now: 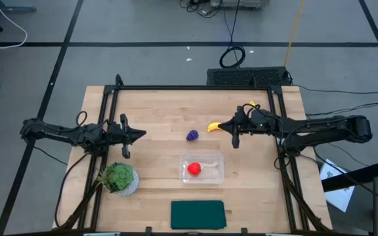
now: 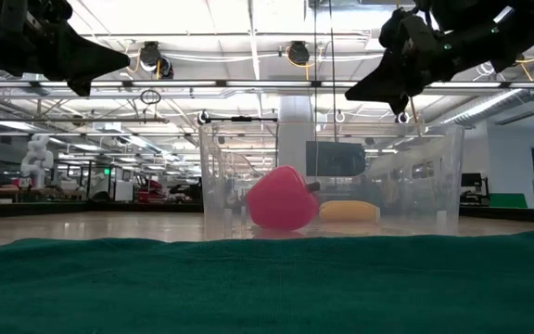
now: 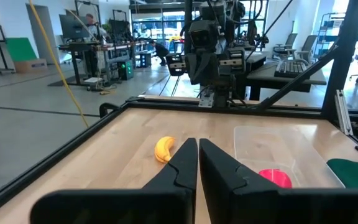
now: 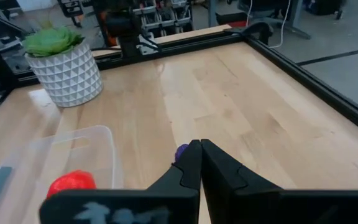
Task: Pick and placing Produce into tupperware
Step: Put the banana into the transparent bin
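The clear tupperware (image 1: pixel 216 158) stands on the table's near middle with the round red fruit (image 1: pixel 193 169) resting on its floor. The fruit also shows in the low view (image 2: pixel 281 199). The yellow banana (image 1: pixel 212 126) and the purple grape bunch (image 1: pixel 192 136) lie on the wood just beyond the tupperware. My right gripper (image 1: pixel 221 126) is shut and empty, beside the banana in the high view. In the low view it (image 2: pixel 352 95) hangs well above the table. My left gripper (image 1: pixel 143 134) is shut and empty, raised at the table's left.
A leafy plant in a white pot (image 1: pixel 119 178) stands at the near left. A dark green flat cloth (image 1: pixel 197 214) lies at the near edge. A black frame rail (image 1: pixel 189 88) runs around the table. The purple grape bunch and the yellow banana lie on the wood between the two grippers.
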